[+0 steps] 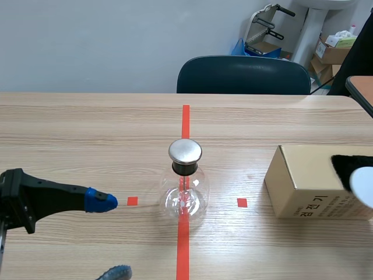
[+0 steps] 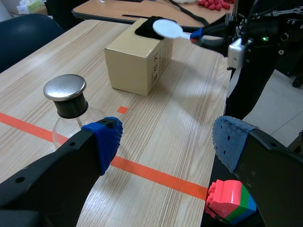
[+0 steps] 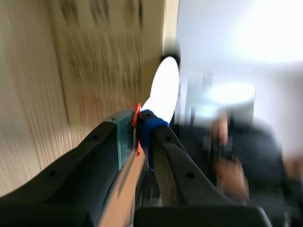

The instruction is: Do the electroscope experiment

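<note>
The electroscope (image 1: 185, 186) is a round, clear glass flask closed by a black stopper (image 1: 185, 168) with a smooth, domed metal cap (image 1: 185, 151) on top. It stands upright at the middle of the pale wood-grain table (image 1: 87, 128), on the orange-red tape line, with its long axis vertical and the cap pointing up. A thin rod hangs from the stopper down into the glass. What sits at its lower end cannot be made out against the tape seen through the flask. To the right stands a closed brown cardboard box (image 1: 303, 186) with dark print on its side, and its contents are hidden. A soft black cloth (image 2: 149, 26) lies on top of the box. The right gripper (image 3: 138, 127) has its fingers pressed together on the thin orange-red stem of a paddle (image 2: 168, 28). The paddle's flat white oval blade points away from the fingers and reaches over the cloth, its long axis running from the gripper toward the box. Whether the blade touches the cloth cannot be told. The left gripper (image 2: 165, 142) is raised well above the table, left of the electroscope, with its fingers partly open and nothing between them. Its dotted blue pads (image 2: 106, 139) face each other, and one comes just beside the flask in the wrist view. Under its other finger shows a studded plastic block (image 2: 229, 201) of pink, green and blue. A dark padded chair (image 1: 243, 76) stands at the far side.
</note>
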Controlling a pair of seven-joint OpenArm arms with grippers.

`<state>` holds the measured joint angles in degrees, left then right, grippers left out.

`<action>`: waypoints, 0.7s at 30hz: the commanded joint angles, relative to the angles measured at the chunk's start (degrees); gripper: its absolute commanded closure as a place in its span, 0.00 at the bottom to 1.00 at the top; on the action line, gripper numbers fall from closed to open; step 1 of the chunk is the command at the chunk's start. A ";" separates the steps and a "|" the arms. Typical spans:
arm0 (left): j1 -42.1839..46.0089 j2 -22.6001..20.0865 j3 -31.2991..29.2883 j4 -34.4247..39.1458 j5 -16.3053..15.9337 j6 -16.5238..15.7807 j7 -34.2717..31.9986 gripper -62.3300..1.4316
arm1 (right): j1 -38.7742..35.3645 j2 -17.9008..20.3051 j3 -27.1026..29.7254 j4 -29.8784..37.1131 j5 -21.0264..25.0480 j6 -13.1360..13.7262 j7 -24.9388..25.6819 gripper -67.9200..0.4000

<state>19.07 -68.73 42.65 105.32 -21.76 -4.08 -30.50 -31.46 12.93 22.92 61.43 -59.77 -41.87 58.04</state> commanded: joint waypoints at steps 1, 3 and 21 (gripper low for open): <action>0.11 0.15 0.07 0.98 -0.28 -0.11 -1.01 0.31 | -0.11 0.85 0.26 0.74 0.59 -2.95 4.09 0.97; 0.11 0.15 0.07 0.98 -0.28 -0.11 -1.01 0.31 | -0.20 0.83 0.26 0.74 0.63 -2.99 6.21 0.97; 0.11 0.15 0.07 0.98 -0.22 -0.09 -1.01 0.31 | -0.61 0.68 0.26 0.74 3.63 -2.99 -2.36 0.97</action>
<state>19.07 -68.73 42.65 105.32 -21.74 -4.08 -30.50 -31.79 12.75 22.85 61.45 -57.60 -41.78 58.06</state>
